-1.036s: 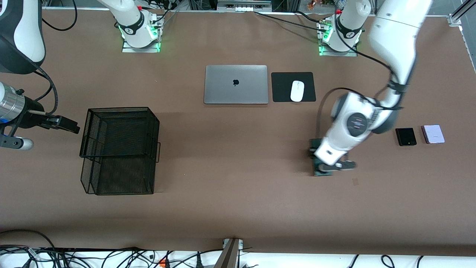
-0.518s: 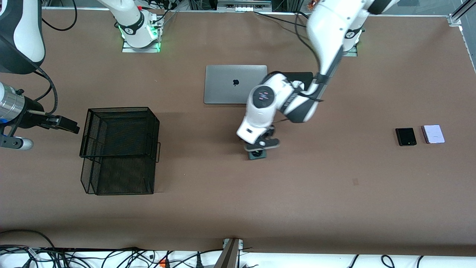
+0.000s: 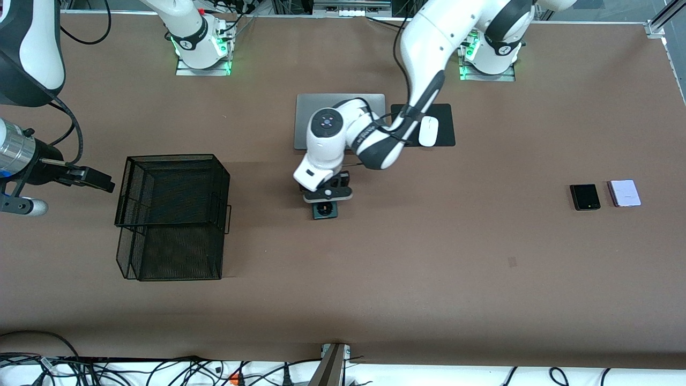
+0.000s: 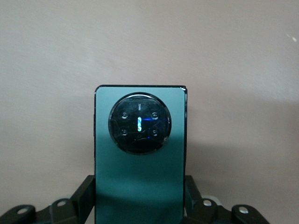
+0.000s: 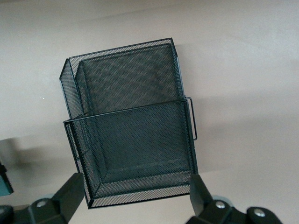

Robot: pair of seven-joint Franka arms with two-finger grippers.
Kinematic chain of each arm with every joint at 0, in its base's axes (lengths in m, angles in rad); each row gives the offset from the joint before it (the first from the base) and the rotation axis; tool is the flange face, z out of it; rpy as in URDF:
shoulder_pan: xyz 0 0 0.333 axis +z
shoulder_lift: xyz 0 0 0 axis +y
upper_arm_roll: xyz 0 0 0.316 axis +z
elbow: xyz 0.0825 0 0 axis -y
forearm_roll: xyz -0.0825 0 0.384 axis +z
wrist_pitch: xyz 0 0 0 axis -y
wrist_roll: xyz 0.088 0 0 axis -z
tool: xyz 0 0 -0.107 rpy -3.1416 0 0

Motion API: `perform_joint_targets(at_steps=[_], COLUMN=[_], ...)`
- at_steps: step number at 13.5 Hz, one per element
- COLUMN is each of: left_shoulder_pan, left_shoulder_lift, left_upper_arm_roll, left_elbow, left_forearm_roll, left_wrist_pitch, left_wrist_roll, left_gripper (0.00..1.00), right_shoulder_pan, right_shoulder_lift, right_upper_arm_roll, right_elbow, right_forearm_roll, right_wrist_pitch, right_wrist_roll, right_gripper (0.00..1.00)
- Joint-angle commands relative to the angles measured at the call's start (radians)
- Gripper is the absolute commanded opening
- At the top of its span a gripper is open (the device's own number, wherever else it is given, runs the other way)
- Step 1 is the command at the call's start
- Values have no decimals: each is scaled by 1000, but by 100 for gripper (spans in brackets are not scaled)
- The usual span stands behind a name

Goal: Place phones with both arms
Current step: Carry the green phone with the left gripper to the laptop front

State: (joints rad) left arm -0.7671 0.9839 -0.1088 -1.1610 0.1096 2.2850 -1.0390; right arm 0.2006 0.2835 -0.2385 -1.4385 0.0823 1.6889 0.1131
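My left gripper [image 3: 326, 199] is shut on the long dark green phone [image 3: 325, 210], over the middle of the table near the laptop's front edge. In the left wrist view the green phone [image 4: 140, 158] stands between the fingers [image 4: 81, 198], its round camera ring showing. A small black phone [image 3: 584, 197] and a pale lilac phone [image 3: 624, 193] lie side by side at the left arm's end of the table. My right gripper [image 3: 99, 179] waits open and empty beside the black mesh basket [image 3: 171, 214], and that basket [image 5: 131, 126] fills the right wrist view past the right gripper [image 5: 138, 198].
A silver laptop [image 3: 301, 123] lies closed near the robots' bases, partly covered by the left arm. Beside it a white mouse [image 3: 428, 131] rests on a black pad [image 3: 445, 115]. Cables run along the table's edge nearest the front camera.
The left arm has swung with the green phone from beside the two small phones to the middle of the table, toward the basket. The right arm has not moved.
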Motion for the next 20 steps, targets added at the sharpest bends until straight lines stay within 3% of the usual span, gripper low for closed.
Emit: perform_joint_targets(at_steps=[1, 7, 8, 9, 10, 14, 17, 20], left_shoulder_pan=[-53, -116, -119, -118, -118, -87, -17, 121], left_shoulder_lift=[78, 107, 108, 108, 107, 52, -34, -216], left_upper_arm_roll=[44, 83, 87, 89, 98, 119, 109, 47], left_elbow=[122, 123, 123, 123, 123, 126, 118, -45], left_forearm_roll=[-2, -1, -1, -1, -1, -4, -10, -36], left_wrist_pitch=[-24, -18, -4, 7, 8, -15, -113, -241], left_wrist_roll=[-9, -13, -24, -39, -42, -35, 5, 124], left_gripper=[0, 0, 21, 78, 100, 100, 100, 100], right_shoulder_pan=[-6, -6, -6, -4, -6, -7, -7, -3], right_shoulder_lift=[-6, -6, -6, -6, -6, -6, -6, -6], right_upper_arm_roll=[2, 2, 2, 2, 2, 2, 2, 4], right_elbow=[-5, -5, -5, -5, -5, -8, -8, -7], right_forearm_roll=[14, 14, 14, 14, 14, 14, 8, 2], right_wrist_pitch=[5, 5, 5, 5, 5, 3, 2, 2], right_wrist_roll=[-9, -9, -9, -9, -9, -9, -9, -9], right_gripper=[100, 100, 100, 100, 100, 100, 100, 100])
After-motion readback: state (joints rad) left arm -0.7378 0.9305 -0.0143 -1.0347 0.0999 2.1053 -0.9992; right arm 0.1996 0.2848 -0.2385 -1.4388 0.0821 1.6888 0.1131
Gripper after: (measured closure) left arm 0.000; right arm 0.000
